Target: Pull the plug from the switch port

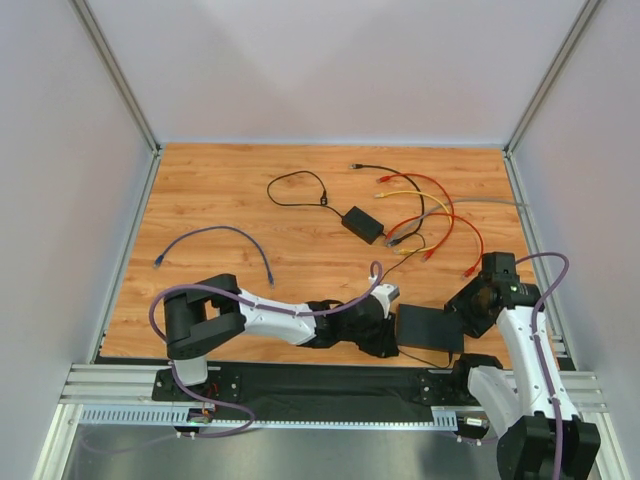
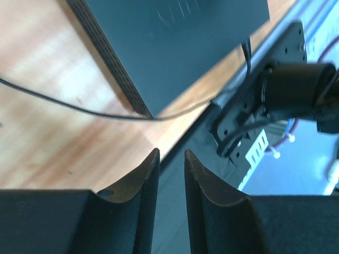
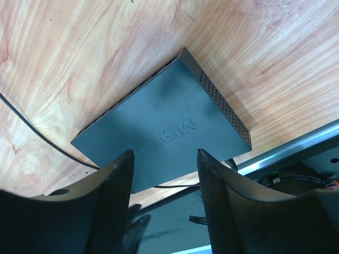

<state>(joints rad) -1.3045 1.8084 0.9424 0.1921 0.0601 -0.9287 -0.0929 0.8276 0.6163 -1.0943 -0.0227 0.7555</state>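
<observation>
The switch (image 1: 430, 328) is a flat black box lying near the table's front edge; it also shows in the right wrist view (image 3: 159, 121) and the left wrist view (image 2: 175, 37). A thin black cable (image 3: 175, 186) runs along its near side to what looks like a small black plug (image 3: 231, 162) at the near right corner. My left gripper (image 1: 392, 343) sits at the switch's left edge, and its jaws (image 2: 172, 156) stand slightly apart with nothing between them. My right gripper (image 1: 470, 312) hovers at the switch's right edge, open (image 3: 165, 153) and empty above the box.
A black power adapter (image 1: 362, 224) lies farther back among red, yellow and orange cables (image 1: 440, 215). A blue cable (image 1: 215, 240) curls at the left. The black strip and metal rail (image 1: 300, 385) run just in front of the switch.
</observation>
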